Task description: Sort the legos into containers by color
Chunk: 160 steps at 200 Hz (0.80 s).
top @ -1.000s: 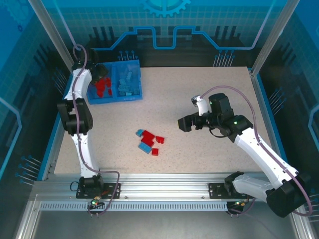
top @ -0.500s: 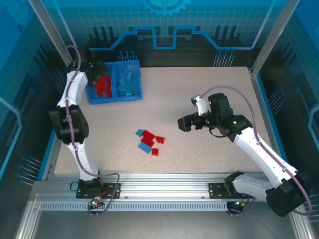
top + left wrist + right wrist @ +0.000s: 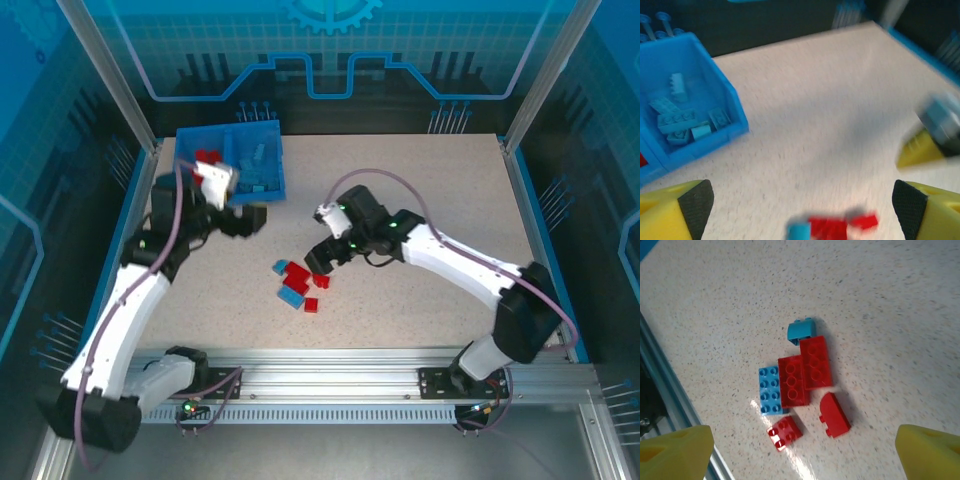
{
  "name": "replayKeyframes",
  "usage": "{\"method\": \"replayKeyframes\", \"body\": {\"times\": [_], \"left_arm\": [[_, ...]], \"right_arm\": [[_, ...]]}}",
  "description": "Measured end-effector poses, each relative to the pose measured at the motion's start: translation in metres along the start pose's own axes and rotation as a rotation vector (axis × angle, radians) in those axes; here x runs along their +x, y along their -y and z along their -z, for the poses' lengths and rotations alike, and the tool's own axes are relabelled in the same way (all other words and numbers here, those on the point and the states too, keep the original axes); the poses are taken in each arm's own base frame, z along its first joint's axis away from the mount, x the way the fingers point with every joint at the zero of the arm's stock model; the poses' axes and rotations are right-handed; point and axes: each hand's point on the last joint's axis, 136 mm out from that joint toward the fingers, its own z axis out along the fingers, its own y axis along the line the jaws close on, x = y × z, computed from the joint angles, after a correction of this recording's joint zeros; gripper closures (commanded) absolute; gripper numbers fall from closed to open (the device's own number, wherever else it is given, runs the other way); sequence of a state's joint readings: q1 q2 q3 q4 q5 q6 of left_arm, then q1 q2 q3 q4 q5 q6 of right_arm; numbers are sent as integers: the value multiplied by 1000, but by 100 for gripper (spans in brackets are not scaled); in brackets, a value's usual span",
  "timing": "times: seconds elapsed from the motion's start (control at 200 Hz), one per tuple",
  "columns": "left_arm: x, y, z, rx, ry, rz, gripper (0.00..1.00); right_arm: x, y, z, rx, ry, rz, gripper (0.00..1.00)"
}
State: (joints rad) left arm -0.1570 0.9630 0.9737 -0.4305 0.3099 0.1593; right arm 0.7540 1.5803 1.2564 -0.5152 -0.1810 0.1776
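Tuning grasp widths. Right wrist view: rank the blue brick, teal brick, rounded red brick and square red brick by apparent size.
1. blue brick
2. rounded red brick
3. square red brick
4. teal brick

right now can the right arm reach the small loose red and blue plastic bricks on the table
Probably yes: the open right pincer hangs close over the loose red and blue plastic bricks, with nothing between them.

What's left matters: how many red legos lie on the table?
4, in one cluster: two long bricks side by side, a rounded one and a small one beside them. None looks hidden.
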Motion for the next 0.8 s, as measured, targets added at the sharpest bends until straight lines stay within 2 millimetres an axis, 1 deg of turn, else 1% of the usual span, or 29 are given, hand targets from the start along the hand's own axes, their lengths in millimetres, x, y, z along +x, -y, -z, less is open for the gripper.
{"method": "replayKeyframes", "body": {"times": [0.105, 0.165, 0.215, 0.335, 0.5, 0.59, 0.65, 0.73, 0.8], "left_arm": [[49, 22, 11, 70, -30, -168, 1], [68, 29, 20, 86, -30, -256, 1], [78, 33, 27, 92, -25, -323, 1], [95, 40, 38, 100, -13, -444, 1], [122, 35, 31, 98, -68, -492, 1], [132, 29, 26, 71, -85, -492, 1], [134, 23, 23, 40, -81, -495, 1], [134, 15, 19, -2, -73, -496, 1], [131, 9, 18, -38, -64, -496, 1]], "right_arm": [[-3, -3, -32, 7, -55, 28, 9], [-4, -6, -51, 7, -82, 47, 9], [-6, -7, -66, 16, -100, 66, 10], [-9, -10, -101, 43, -141, 121, 12], [-10, -9, -146, 83, -190, 191, 21], [-8, -6, -165, 101, -213, 216, 30], [-6, -2, -175, 114, -230, 224, 39], [-5, 3, -183, 137, -247, 235, 49], [-3, 7, -185, 157, -257, 236, 60]]}}
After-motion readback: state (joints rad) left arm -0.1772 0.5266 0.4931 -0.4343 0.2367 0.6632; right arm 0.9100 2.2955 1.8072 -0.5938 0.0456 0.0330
